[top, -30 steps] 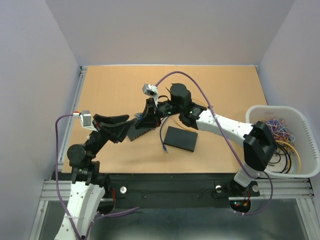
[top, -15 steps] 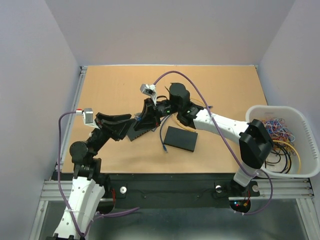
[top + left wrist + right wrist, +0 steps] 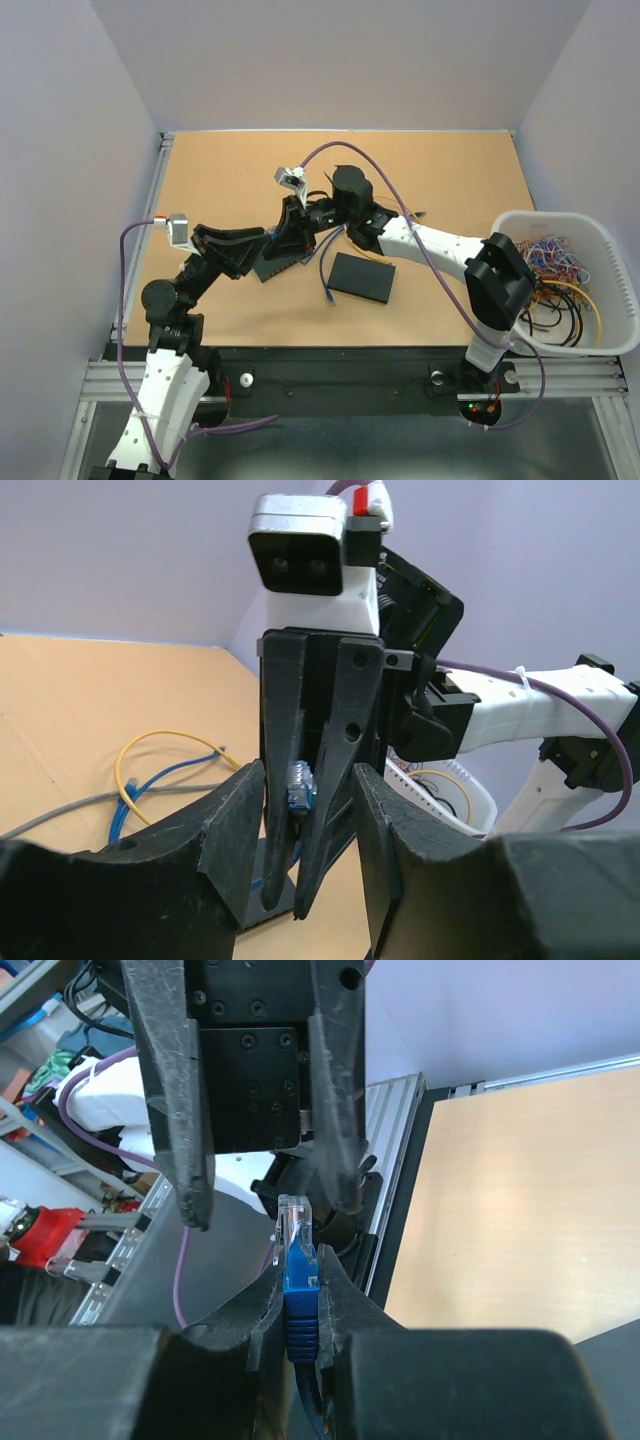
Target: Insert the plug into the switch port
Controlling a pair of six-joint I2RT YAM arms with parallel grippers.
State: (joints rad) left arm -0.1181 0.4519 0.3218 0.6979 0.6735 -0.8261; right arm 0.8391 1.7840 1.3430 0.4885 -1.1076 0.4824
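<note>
At the far left, the left arm (image 3: 165, 300) reaches up and inward over the table (image 3: 220, 180), and its left end effector (image 3: 268, 1205) stands released: seen from the right wrist, its two dark fingers (image 3: 180, 1110) hang well apart with nothing clamped between them. Just right of it in the top view, the dark switch (image 3: 278, 262) sits tilted on the table, lying between the two end effectors; whether the left fingers touch it I cannot tell. Facing the left end effector from the other side, the right end effector (image 3: 298, 1295) is clenched on the plug (image 3: 296, 1222), whose clear tip sticks out past the fingertips above a blue boot and points towards the gap between the left fingers. From the left wrist, the plug shows as a small blue piece pinched between the right end effector's long fingers (image 3: 345, 740), which stand upright in that gap. Further right, a flat black box (image 3: 362, 278) lies on the table, with a blue cable (image 3: 324, 275) running just beside its left edge. At the far right, a white basket (image 3: 610, 235) holds a tangle of coloured cables (image 3: 555, 265)
</note>
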